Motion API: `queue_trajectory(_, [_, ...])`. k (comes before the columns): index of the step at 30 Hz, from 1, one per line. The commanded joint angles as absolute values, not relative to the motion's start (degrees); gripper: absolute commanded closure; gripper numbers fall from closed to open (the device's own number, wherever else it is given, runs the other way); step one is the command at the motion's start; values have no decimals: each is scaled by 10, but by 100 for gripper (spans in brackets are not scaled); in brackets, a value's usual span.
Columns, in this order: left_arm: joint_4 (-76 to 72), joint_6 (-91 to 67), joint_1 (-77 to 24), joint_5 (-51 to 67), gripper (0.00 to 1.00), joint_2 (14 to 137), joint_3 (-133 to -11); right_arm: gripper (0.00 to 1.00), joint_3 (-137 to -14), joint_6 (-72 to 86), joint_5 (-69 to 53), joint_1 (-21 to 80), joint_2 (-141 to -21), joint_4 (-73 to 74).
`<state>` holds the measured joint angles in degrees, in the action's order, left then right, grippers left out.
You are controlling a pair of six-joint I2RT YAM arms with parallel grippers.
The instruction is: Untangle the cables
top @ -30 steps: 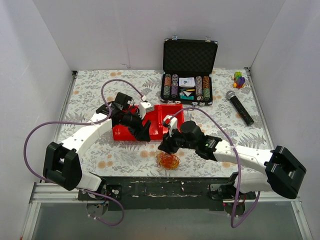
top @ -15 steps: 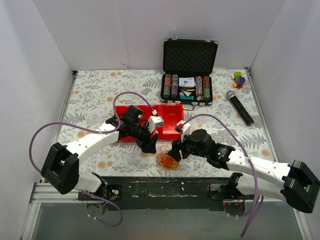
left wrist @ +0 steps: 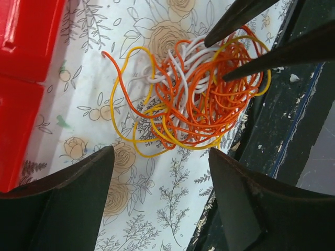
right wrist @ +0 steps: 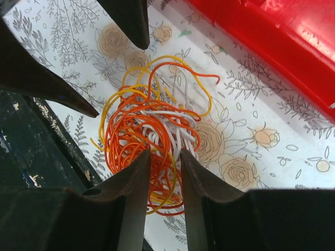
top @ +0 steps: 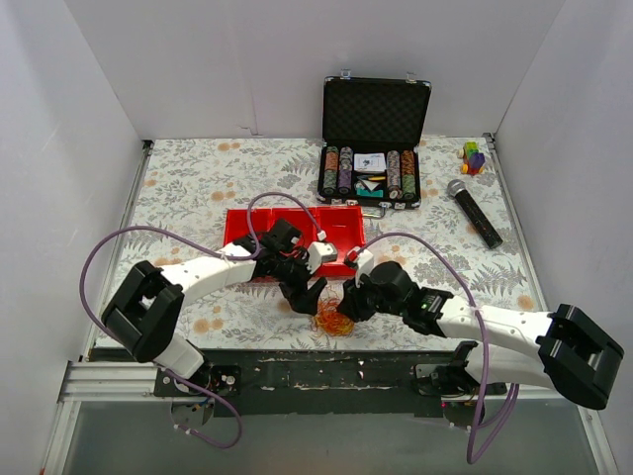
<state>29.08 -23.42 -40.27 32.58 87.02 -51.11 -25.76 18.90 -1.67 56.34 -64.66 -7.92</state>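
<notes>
The cables (top: 333,319) are a fist-sized clump of orange, yellow and white strands on the flowered cloth near the table's front edge. In the left wrist view the cables (left wrist: 193,94) lie just beyond my left gripper (left wrist: 161,151), which stands wide open with only cloth between its fingers. My right gripper (right wrist: 165,157) has its jaws narrowed on a bundle of orange and yellow strands at the near side of the cables (right wrist: 146,125). From above, the left gripper (top: 309,297) and the right gripper (top: 348,303) flank the clump.
A red tray (top: 341,216) lies just behind the clump, and its edge (right wrist: 272,47) shows in the right wrist view. The black front rail (left wrist: 293,136) runs right beside the cables. A chip case (top: 374,148), microphone (top: 475,214) and coloured blocks (top: 475,156) sit at the back.
My left gripper has come off the red tray toward the near edge, up to the clump. My right gripper has come down and narrowed onto the strands.
</notes>
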Motion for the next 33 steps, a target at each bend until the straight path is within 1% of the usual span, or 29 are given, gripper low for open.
queue_trajectory(1, [282, -220, -424, 347, 30, 866, -508, 65, -223, 201, -14, 566, -635, -107])
queue_trajectory(4, [285, -200, -450, 338, 31, 869, -498, 67, -213, 205, -10, 566, -627, -112])
queue_trajectory(7, [282, -185, -461, 324, 29, 874, -496, 68, -214, 202, -4, 566, -628, -107])
queue_trajectory(9, [283, -181, -461, 316, 29, 881, -503, 69, -213, 201, -3, 566, -625, -105])
queue_trajectory(12, [288, -177, -461, 311, 29, 882, -510, 73, -203, 200, -3, 566, -617, -99])
queue_trajectory(16, [308, -164, -458, 285, 32, 868, -533, 81, -185, 200, 27, 566, -603, -80])
queue_trajectory(22, [355, -163, -439, 286, 30, 841, -564, 84, -166, 204, 33, 566, -584, -76])
queue_trajectory(25, [341, -173, -436, 274, 36, 836, -547, 86, -170, 202, 31, 566, -592, -75])
queue_trajectory(29, [312, -190, -434, 251, 40, 840, -535, 88, -180, 197, 31, 566, -601, -67])
queue_trajectory(33, [301, -198, -426, 249, 42, 844, -538, 89, -178, 196, 31, 566, -596, -64])
